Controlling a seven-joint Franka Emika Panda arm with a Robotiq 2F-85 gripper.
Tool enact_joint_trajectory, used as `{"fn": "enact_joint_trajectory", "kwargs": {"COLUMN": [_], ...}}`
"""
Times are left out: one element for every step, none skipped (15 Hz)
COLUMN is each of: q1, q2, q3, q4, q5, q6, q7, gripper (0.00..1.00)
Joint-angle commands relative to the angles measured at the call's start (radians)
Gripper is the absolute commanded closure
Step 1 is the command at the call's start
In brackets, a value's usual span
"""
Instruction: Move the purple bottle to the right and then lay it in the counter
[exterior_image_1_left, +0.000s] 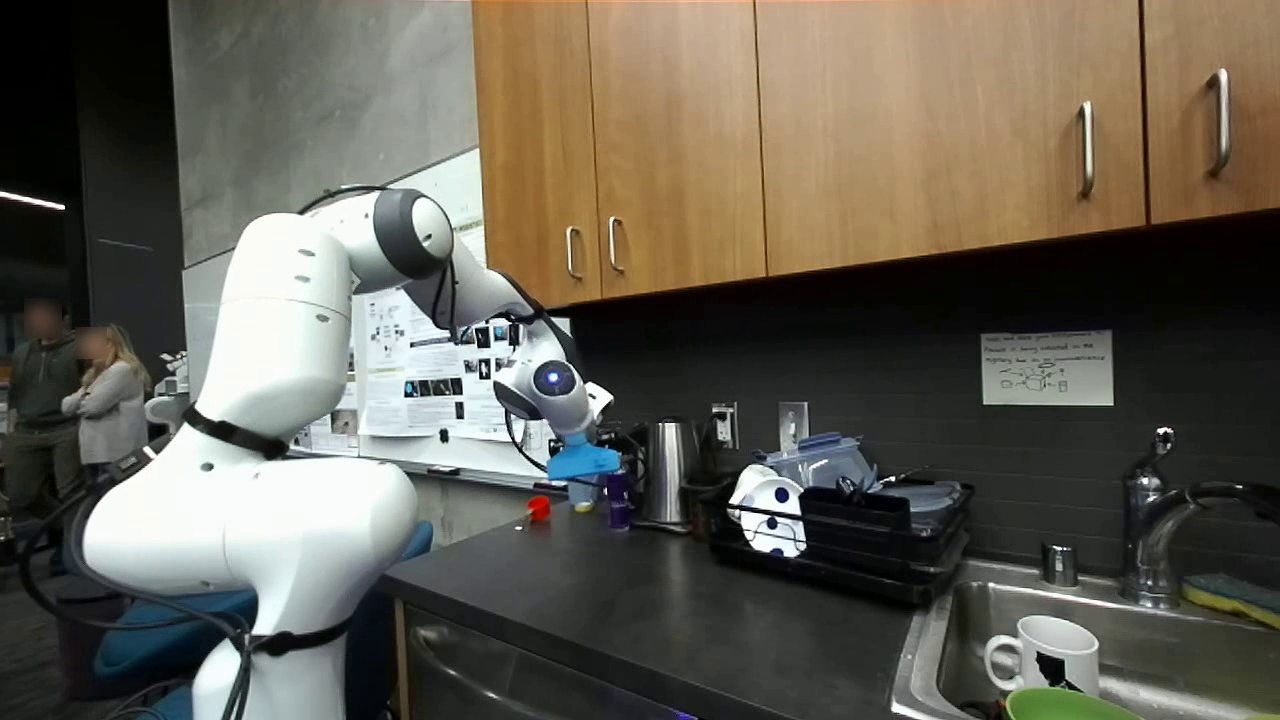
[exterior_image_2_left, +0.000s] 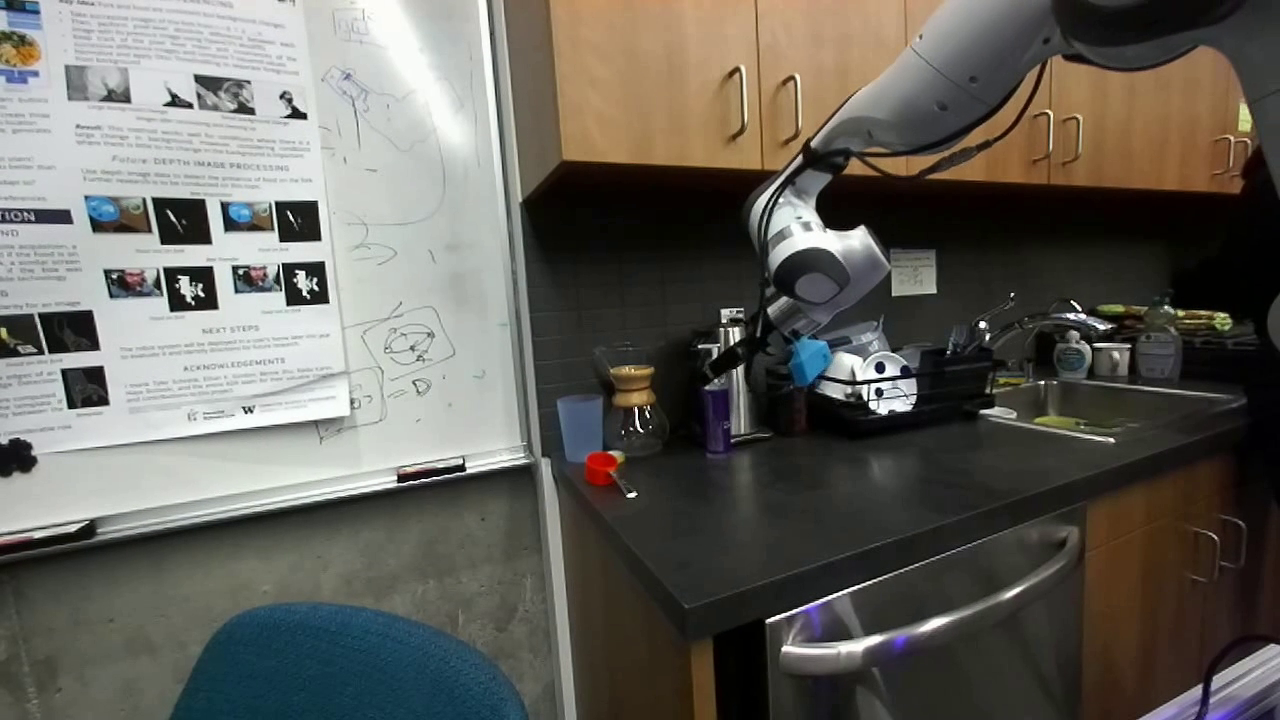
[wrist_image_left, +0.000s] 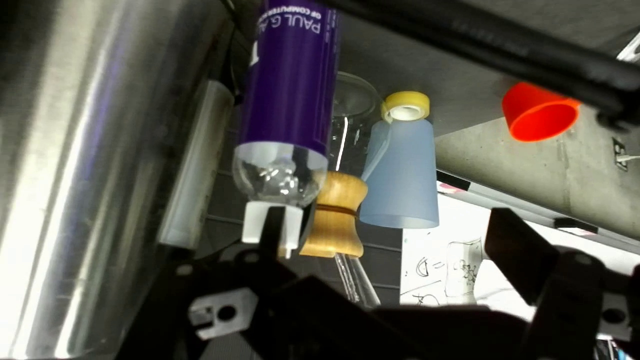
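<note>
Gripper (wrist_image_left: 395, 245) is spread wide, not holding anything. In the wrist cam one finger (wrist_image_left: 272, 227) sits in front of the top of the bottle (wrist_image_left: 287, 100), can't tell if they touch tbh. Bottle's upright on the worktop (exterior_image_2_left: 850, 500), just beside the canister (wrist_image_left: 75, 175). Carafe (wrist_image_left: 342, 200) + cup (wrist_image_left: 400, 175) behind it, whiteboard (wrist_image_left: 450, 235) farther back.

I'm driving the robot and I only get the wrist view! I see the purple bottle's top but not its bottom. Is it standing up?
Observer: Yes, in both exterior views the purple bottle stands upright on the counter.
Operator: Cool! What's past the shiny canister, going away from the bottle?
Observer: Farther along, both exterior views show a black dish rack.
Operator: And after that?
Observer: A steel sink, set into the counter.
</note>
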Motion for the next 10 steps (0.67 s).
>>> {"fn": "enact_joint_trajectory", "kwargs": {"q1": [-0.004,-0.008,-0.01,-0.012,-0.012,-0.011,-0.01,-0.009,-0.008,-0.006], "q2": [0.016,0.012,0.01,0.01,0.013,0.018,0.024,0.032,0.038,0.044], "q3": [-0.025,-0.033,-0.04,-0.047,-0.054,-0.058,-0.061,-0.061,-0.062,-0.061], "q4": [0.045,0.044,0.045,0.046,0.049,0.049,0.05,0.05,0.05,0.05], "q5": [0.064,0.07,0.077,0.084,0.089,0.093,0.098,0.1,0.101,0.102], "q6": [0.034,0.037,0.04,0.042,0.045,0.047,0.047,0.047,0.049,0.05], "q7": [-0.036,-0.039,-0.042,-0.045,-0.046,-0.05,-0.055,-0.056,-0.057,-0.059], "gripper": [0.0,0.0,0.0,0.0,0.0,0.0,0.0,0.0,0.0,0.0]}}
